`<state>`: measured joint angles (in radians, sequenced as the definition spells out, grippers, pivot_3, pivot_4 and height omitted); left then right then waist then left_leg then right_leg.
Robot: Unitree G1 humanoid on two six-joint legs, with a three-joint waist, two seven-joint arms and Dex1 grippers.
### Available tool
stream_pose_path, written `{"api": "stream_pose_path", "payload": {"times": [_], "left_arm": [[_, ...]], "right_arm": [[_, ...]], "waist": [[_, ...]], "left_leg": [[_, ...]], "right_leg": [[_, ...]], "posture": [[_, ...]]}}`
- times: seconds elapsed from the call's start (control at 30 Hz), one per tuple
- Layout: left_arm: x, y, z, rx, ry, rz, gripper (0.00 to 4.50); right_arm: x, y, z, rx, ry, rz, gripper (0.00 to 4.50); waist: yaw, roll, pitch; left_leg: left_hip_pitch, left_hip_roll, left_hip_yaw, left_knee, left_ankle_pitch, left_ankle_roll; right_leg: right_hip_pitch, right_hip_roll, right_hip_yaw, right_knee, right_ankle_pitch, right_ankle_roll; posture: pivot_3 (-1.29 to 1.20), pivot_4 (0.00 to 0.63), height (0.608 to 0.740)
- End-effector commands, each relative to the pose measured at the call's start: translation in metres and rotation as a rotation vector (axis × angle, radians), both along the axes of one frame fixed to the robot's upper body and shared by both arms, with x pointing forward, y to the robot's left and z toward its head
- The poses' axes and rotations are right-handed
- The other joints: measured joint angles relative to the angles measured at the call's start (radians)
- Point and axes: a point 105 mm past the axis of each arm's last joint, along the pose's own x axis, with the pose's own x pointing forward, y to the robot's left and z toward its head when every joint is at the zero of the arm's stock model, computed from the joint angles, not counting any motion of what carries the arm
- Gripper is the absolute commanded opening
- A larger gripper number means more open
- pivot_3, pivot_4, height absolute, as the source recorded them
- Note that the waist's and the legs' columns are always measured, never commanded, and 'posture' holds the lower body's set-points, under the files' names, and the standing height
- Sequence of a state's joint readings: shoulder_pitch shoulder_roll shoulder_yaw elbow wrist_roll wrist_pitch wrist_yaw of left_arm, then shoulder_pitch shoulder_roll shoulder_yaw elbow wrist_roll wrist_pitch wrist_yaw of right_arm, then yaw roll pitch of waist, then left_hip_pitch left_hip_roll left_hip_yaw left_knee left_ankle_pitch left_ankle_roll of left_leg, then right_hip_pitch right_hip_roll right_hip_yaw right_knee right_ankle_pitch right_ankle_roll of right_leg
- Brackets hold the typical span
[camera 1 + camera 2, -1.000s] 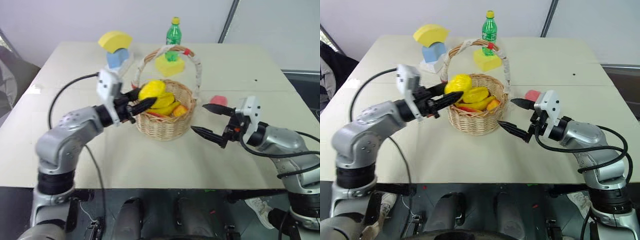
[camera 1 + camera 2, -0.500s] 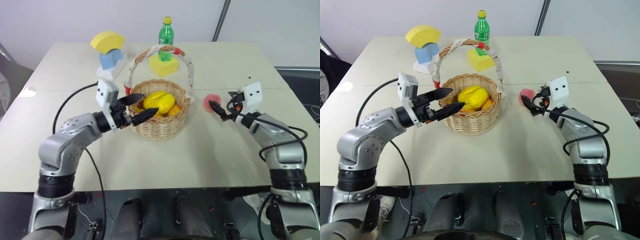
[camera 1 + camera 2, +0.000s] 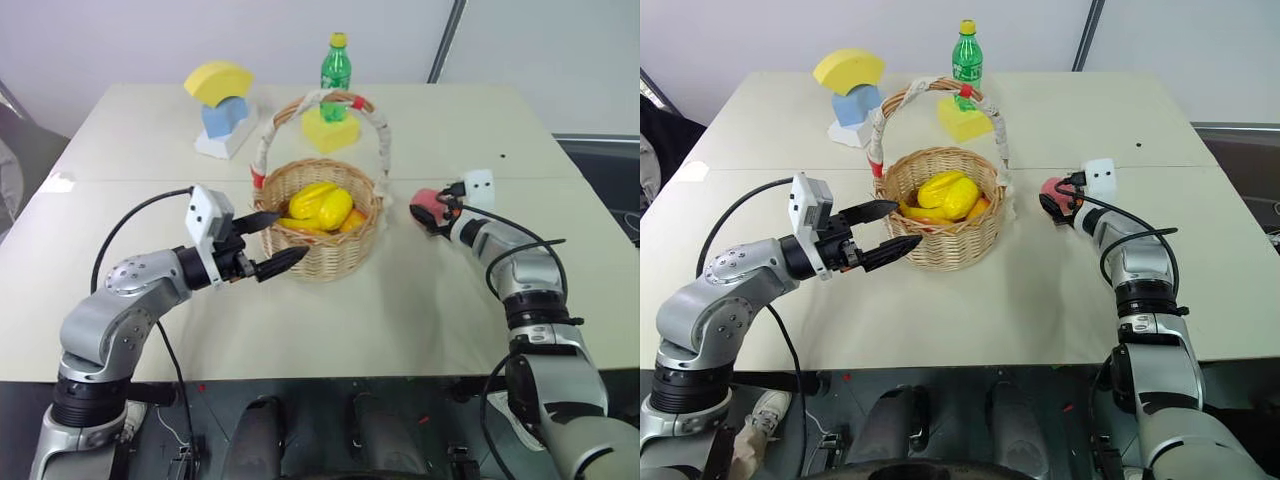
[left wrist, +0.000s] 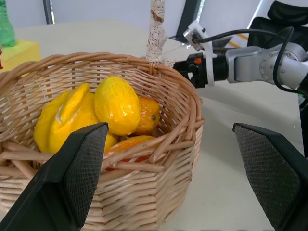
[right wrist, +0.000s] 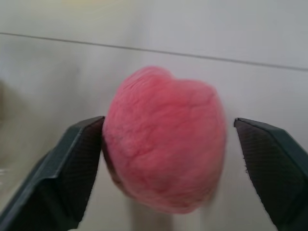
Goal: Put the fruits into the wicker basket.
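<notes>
With yellow toy fruits already heaped inside the round tan woven wicker basket, my left gripper hangs just beside its rim, jaws wide and empty, as though fresh from a drop. My right gripper reaches across the pale tabletop to the round, fuzzy pink-red peach, which sits near the basket, between jaws part open, one pad touching it, not yet a firm hold. The tall handle, wrapped in white cloth with red bands, arches above the smooth, glossy fruit.
</notes>
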<state>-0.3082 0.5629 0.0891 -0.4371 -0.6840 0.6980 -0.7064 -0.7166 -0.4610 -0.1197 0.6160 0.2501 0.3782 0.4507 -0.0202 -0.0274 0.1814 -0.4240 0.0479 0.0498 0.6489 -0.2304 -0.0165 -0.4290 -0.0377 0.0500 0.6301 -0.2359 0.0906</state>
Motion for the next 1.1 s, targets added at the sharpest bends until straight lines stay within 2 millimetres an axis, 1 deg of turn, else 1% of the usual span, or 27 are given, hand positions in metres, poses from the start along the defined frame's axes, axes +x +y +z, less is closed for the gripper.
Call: {"api": "stream_pose_path", "payload": {"times": [0.03,0.07,0.13,0.2,0.27,0.33,0.4,0.43,0.5,0.53,0.6,0.63,0.67,0.73,0.8,0.83,0.87,0.9,0.93,1.0,1.1], "left_arm": [[-0.006,-0.005,0.009,0.004,-0.061,-0.018,4.5],[-0.005,-0.004,0.01,-0.003,-0.066,-0.014,4.5],[-0.005,0.001,0.01,-0.002,-0.082,0.0,4.5],[-0.004,0.008,0.01,-0.009,-0.1,0.019,4.5],[-0.004,0.017,0.009,-0.031,-0.112,0.046,4.5],[-0.004,0.024,0.007,-0.04,-0.122,0.065,4.5],[-0.006,0.031,0.004,-0.058,-0.111,0.075,4.5],[-0.006,0.033,0.002,-0.058,-0.109,0.074,4.5],[-0.007,0.036,0.0,-0.057,-0.102,0.073,4.5],[-0.007,0.037,-0.001,-0.059,-0.1,0.075,4.5],[-0.007,0.037,-0.001,-0.059,-0.099,0.073,4.5],[-0.006,0.037,0.0,-0.057,-0.102,0.073,4.5],[-0.006,0.037,0.001,-0.058,-0.109,0.076,4.5],[-0.006,0.035,0.002,-0.064,-0.118,0.079,4.5],[-0.009,0.032,0.004,-0.072,-0.123,0.081,4.5],[-0.011,0.031,0.004,-0.078,-0.124,0.081,4.5],[-0.012,0.029,0.004,-0.081,-0.125,0.082,4.5],[-0.014,0.028,0.004,-0.084,-0.125,0.083,4.5],[-0.014,0.027,0.004,-0.085,-0.125,0.084,4.5],[-0.015,0.025,0.004,-0.093,-0.125,0.086,4.5],[-0.015,0.022,0.004,-0.101,-0.124,0.083,4.5]], "right_arm": [[0.005,0.001,0.025,-0.013,-0.093,0.009,2.75],[0.003,0.002,0.031,-0.035,-0.128,0.026,2.47],[-0.007,0.002,0.042,-0.113,-0.184,0.068,2.47],[-0.021,0.002,0.05,-0.209,-0.226,0.119,2.47],[-0.044,0.007,0.062,-0.276,-0.273,0.22,2.47],[-0.064,0.019,0.07,-0.287,-0.299,0.328,2.47],[-0.094,0.042,0.083,-0.228,-0.321,0.495,2.47],[-0.105,0.054,0.088,-0.199,-0.325,0.563,2.47],[-0.124,0.082,0.097,-0.122,-0.325,0.698,2.47],[-0.13,0.095,0.101,-0.093,-0.327,0.748,2.47],[-0.126,0.124,0.108,-0.058,-0.349,0.764,2.47],[-0.12,0.134,0.111,-0.046,-0.35,0.747,2.47],[-0.11,0.145,0.112,-0.04,-0.351,0.706,2.47],[-0.097,0.161,0.114,-0.032,-0.358,0.654,2.47],[-0.092,0.17,0.114,0.02,-0.339,0.638,2.47],[-0.091,0.175,0.11,0.01,-0.325,0.646,2.47],[-0.09,0.178,0.106,-0.002,-0.316,0.651,3.36],[-0.091,0.18,0.105,-0.016,-0.323,0.657,3.83],[-0.092,0.181,0.105,-0.023,-0.33,0.66,4.4],[-0.097,0.177,0.114,-0.022,-0.38,0.673,4.46],[-0.118,0.165,0.125,0.001,-0.439,0.76,4.46]], "waist": [[0.0,0.0,0.0],[0.0,0.0,0.0],[0.0,0.0,0.0],[0.004,0.001,0.0],[0.007,0.001,0.0],[0.007,0.001,0.0],[0.001,0.001,0.0],[-0.002,0.001,0.0],[-0.007,0.001,0.0],[-0.007,0.001,0.0],[-0.013,0.001,0.0],[-0.019,0.001,0.0],[-0.022,0.001,0.0],[-0.023,0.001,0.0],[-0.021,0.001,0.0],[-0.016,0.001,0.0],[-0.013,0.001,0.0],[-0.011,0.001,0.0],[-0.01,0.001,0.0],[-0.006,0.001,0.0],[0.005,0.001,0.0]], "left_leg": [[0.0,0.0,0.0,0.0,0.0,0.0],[0.0,0.0,0.0,0.0,0.0,0.0],[0.0,0.0,0.0,0.0,0.0,0.0],[0.0,0.0,0.0,-0.001,0.0,0.0],[0.0,0.0,0.0,-0.001,0.0,0.0],[-0.001,0.0,0.0,-0.001,0.0,0.0],[0.0,0.0,0.0,-0.001,0.0,0.0],[0.0,0.0,0.0,-0.001,0.0,0.0],[0.002,0.002,0.0,-0.001,0.0,0.0],[0.003,0.003,0.0,-0.001,0.0,0.0],[0.003,0.003,-0.001,-0.001,0.0,0.0],[0.004,0.004,-0.001,0.0,0.0,0.0],[0.004,0.004,-0.001,0.0,0.0,0.0],[0.003,0.004,-0.002,-0.001,0.0,0.0],[0.002,0.004,-0.002,-0.001,0.0,0.0],[0.0,0.004,-0.002,-0.001,0.0,0.0],[-0.001,0.004,-0.002,-0.001,0.0,0.0],[-0.003,0.004,-0.002,-0.001,0.0,0.0],[-0.003,0.003,-0.001,-0.001,0.0,0.0],[-0.003,0.003,0.0,-0.001,0.0,0.0],[-0.003,0.003,0.0,-0.001,0.0,0.0]], "right_leg": [[0.0,0.0,0.0,0.0,0.0,0.0],[0.0,0.0,0.0,0.0,0.0,0.0],[0.0,0.0,0.0,0.0,0.0,0.001],[0.0,0.0,0.0,0.0,0.0,0.001],[-0.001,0.0,0.0,0.0,0.0,0.002],[-0.001,0.0,0.0,0.0,-0.001,0.001],[-0.001,0.0,0.0,0.0,-0.001,0.001],[-0.001,0.0,0.0,0.0,-0.001,0.0],[0.0,0.001,0.0,0.0,0.0,-0.001],[0.0,0.002,0.0,0.001,0.0,-0.002],[0.0,0.003,0.0,0.001,0.001,-0.003],[0.0,0.003,0.0,0.001,0.002,-0.004],[0.0,0.003,0.0,0.001,0.002,-0.005],[0.0,0.004,0.0,0.001,0.002,-0.005],[-0.001,0.004,0.0,0.001,0.002,-0.005],[-0.002,0.004,0.0,0.001,0.002,-0.005],[-0.003,0.004,0.0,0.0,0.002,-0.005],[-0.004,0.004,0.0,0.0,0.002,-0.004],[-0.004,0.003,0.0,0.0,0.002,-0.004],[-0.004,0.002,0.0,0.0,0.002,-0.004],[-0.004,0.002,0.0,0.0,0.002,-0.004]], "posture": [[0.0,0.15,0.74],[0.0,0.15,0.74],[0.0,0.15,0.74],[0.0,0.15,0.74],[0.0,0.15,0.74],[0.0,0.15,0.74],[0.0,0.15,0.74],[0.0,0.15,0.74],[0.0,0.15,0.74],[0.0,0.15,0.74],[0.0,0.15,0.74],[0.0,0.15,0.74],[0.0,0.15,0.74],[0.0,0.15,0.74],[0.0,0.15,0.74],[0.0,0.15,0.74],[0.0,0.15,0.74],[0.0,0.15,0.74],[0.0,0.15,0.74],[0.0,0.15,0.74],[0.0,0.15,0.74]]}}
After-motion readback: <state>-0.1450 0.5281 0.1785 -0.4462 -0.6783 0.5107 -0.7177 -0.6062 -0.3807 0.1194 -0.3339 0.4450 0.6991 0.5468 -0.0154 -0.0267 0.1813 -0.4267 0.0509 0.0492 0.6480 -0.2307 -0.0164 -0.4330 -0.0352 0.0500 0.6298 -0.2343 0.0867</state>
